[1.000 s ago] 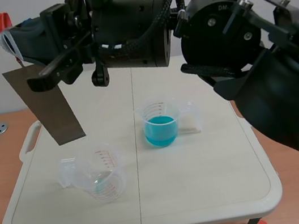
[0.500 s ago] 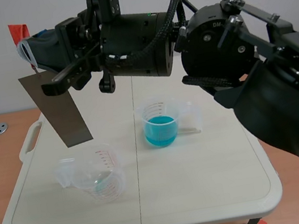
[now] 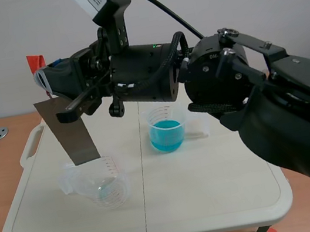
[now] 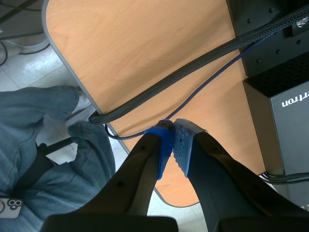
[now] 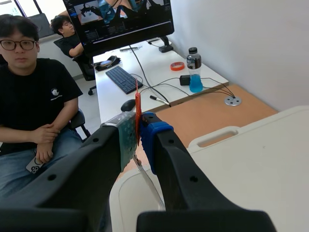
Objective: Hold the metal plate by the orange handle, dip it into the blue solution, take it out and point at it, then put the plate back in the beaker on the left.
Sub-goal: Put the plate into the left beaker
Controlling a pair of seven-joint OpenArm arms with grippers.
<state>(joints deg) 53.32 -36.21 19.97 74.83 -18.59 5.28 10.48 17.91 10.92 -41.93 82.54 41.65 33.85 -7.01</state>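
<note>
— Where are your left fingers [image 4: 161, 145], and why there?
— They are off the desk [image 3: 214, 183] altogether, clenched pad to pad on nothing, above a wooden top with cables [image 4: 159, 92]. I judge you park them there to leave the way free.
— And the metal plate [image 3: 67, 130]?
— It hangs tilted over the desk's left half. Its lower edge is right at the rim of the empty beaker [image 3: 102, 183], which stands toward the front left corner. I cannot tell whether it touches the rim.
— Why hold it so high up?
— Your right fingers [image 5: 157, 133] grasp only the orange handle [image 3: 36, 61], with the arm reaching across from the right edge. That keeps the pads clear of the metal and of whatever wets it.
— The blue solution [image 3: 165, 133]?
— It sits in its own beaker near the desk's middle, toward the far edge, apart from the plate. To my eye the return to the left beaker is the step in hand. Lower the plate straight, since its tilt could tip that light beaker.
</note>
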